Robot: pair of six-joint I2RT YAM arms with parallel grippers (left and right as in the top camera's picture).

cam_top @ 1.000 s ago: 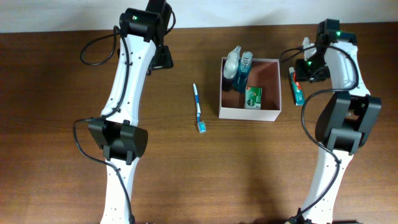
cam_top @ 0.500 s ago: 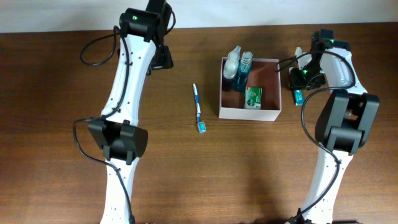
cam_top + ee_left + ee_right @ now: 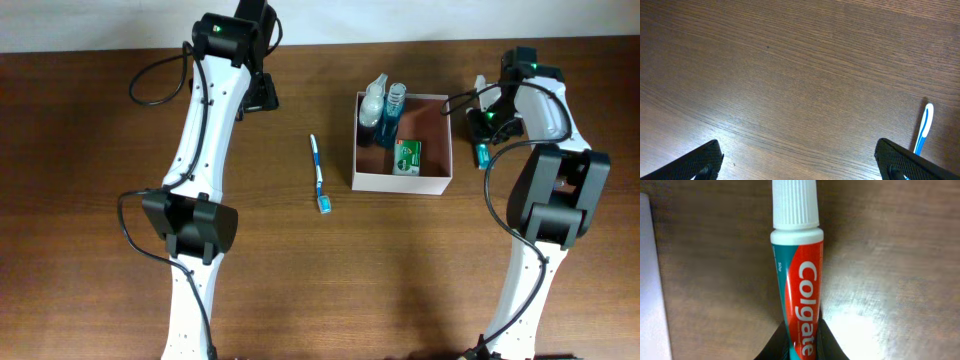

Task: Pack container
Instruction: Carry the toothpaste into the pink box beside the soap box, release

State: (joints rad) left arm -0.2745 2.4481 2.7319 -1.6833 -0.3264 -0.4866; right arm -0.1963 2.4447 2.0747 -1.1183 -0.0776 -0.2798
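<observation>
Right gripper [image 3: 801, 349] shifted inward onto toothpaste [image 3: 796, 265], now clamping it just right of container [image 3: 400, 183]. Container mid-table, holding bottles [image 3: 385, 108], green packet [image 3: 407, 153]. Left gripper [image 3: 802, 167] spread wide above table [image 3: 790, 75]; toothbrush [image 3: 319, 175] lies left of container.

Left end effector [image 3: 801, 162] spread wide; right end effector [image 3: 801, 341] clamps toothpaste tube [image 3: 797, 275].

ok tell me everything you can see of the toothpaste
The toothpaste is a Colgate tube, red and teal with white lettering and a white ribbed cap. It looks like glossy plastic, and the cap is on. In the right wrist view its cap points away from the right hand, whose dark fingers pinch its lower body from both sides. It lies over the wooden table, beside the container and outside it. I cannot tell whether it rests on the table or is lifted.
</observation>
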